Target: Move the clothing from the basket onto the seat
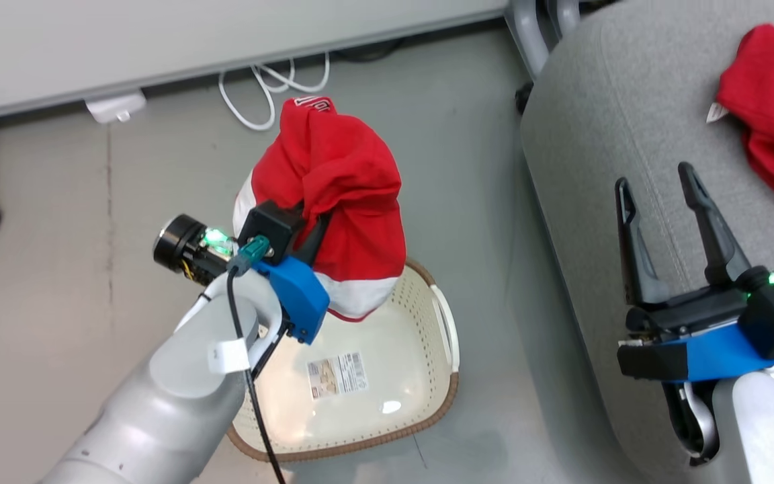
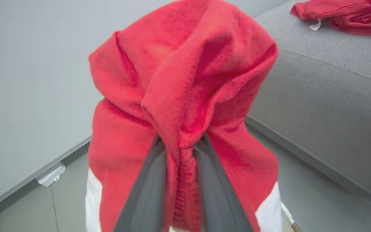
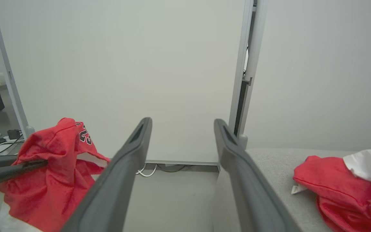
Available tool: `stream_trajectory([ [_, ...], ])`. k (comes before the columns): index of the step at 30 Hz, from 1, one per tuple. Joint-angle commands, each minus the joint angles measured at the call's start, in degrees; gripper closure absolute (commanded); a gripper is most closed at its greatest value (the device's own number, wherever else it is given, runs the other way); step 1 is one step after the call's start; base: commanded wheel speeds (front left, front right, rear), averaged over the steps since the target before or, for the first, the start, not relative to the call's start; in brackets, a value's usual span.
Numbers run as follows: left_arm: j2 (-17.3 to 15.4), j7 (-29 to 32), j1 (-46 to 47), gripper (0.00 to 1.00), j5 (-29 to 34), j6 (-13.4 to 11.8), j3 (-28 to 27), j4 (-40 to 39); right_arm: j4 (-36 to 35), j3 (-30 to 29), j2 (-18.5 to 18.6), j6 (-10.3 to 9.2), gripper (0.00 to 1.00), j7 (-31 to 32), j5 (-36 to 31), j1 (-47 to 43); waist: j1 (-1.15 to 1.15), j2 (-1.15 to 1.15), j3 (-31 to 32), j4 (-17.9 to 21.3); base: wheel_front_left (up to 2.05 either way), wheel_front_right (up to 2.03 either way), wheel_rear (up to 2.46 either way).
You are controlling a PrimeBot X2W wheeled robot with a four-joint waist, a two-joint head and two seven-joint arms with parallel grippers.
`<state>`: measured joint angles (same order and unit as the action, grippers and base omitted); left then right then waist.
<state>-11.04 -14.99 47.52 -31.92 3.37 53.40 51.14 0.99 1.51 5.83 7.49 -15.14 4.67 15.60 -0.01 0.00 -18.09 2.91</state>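
Left end effector [image 2: 180, 143] pinches the soft red-and-white fabric garment [image 1: 340, 175] over the cream perforated plastic basket [image 1: 431, 323], with the grey upholstered seat [image 1: 602, 121] to its right.

The tips of the left pincer [image 2: 181, 139] are buried in the soft red-and-white fabric garment [image 1: 333, 195]. Beyond the right pincer [image 1: 654, 175], a second crumpled red fabric garment [image 1: 773, 114] runs off the picture's edge.

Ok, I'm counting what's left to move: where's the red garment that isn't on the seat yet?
Head view, left of centre: the red garment hangs pinched in the left gripper above the basket, with the grey seat to its right.
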Motion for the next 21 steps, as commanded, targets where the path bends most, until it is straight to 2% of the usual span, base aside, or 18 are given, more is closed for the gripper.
stream_trajectory([
  [1, -0.5, -0.3, -1.5, 1.00, 0.3, -0.5, -1.2, -1.3, 0.4, 0.1, 0.2, 0.01, 0.00, 0.0, 0.2, -1.3, 0.01, 0.00, 2.7, -0.9, 0.00, 0.00, 0.00],
  [12, -0.5, -0.3, -11.7, 1.00, 2.5, -2.4, -12.4, -13.3, 2.4, 0.3, -0.1, 0.01, 0.00, 0.0, 0.9, -6.1, 0.01, 0.00, 10.3, -1.7, 0.00, 0.00, 0.00],
  [21, 0.6, -0.3, -19.4, 1.00, 5.9, -2.7, -16.8, -20.0, 3.4, 0.5, -0.6, 0.01, 0.00, 0.0, 1.0, -9.6, 0.01, 0.00, 14.5, -2.2, 0.00, 0.00, 0.00],
])
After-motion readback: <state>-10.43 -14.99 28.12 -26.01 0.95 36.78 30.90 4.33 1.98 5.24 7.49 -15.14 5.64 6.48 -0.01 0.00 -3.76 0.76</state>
